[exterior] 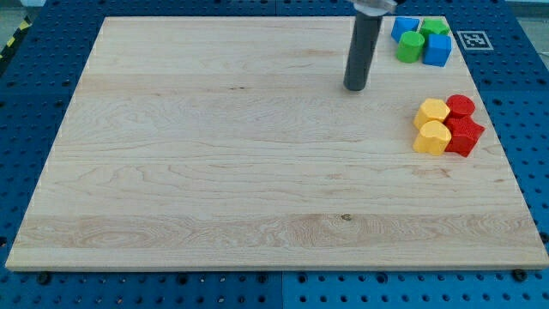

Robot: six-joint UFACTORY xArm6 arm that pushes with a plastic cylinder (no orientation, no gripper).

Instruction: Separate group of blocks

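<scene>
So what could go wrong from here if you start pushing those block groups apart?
Both clusters sit near the board's right edge, so an outward push could slide the red blocks off it. The yellow blocks touch the red ones, so shoving one would likely drag its neighbours along. My tip is left of the blue and green group, which lies close to the top edge; a push toward the view's top risks losing those too.

This looks like a robotics lab bench: a pale wooden board (257, 146) sits on a blue perforated table (523, 112), a black-and-white marker tag (471, 39) lies at the view's top right, and yellow-black hazard tape (13, 39) runs at the top left.
</scene>
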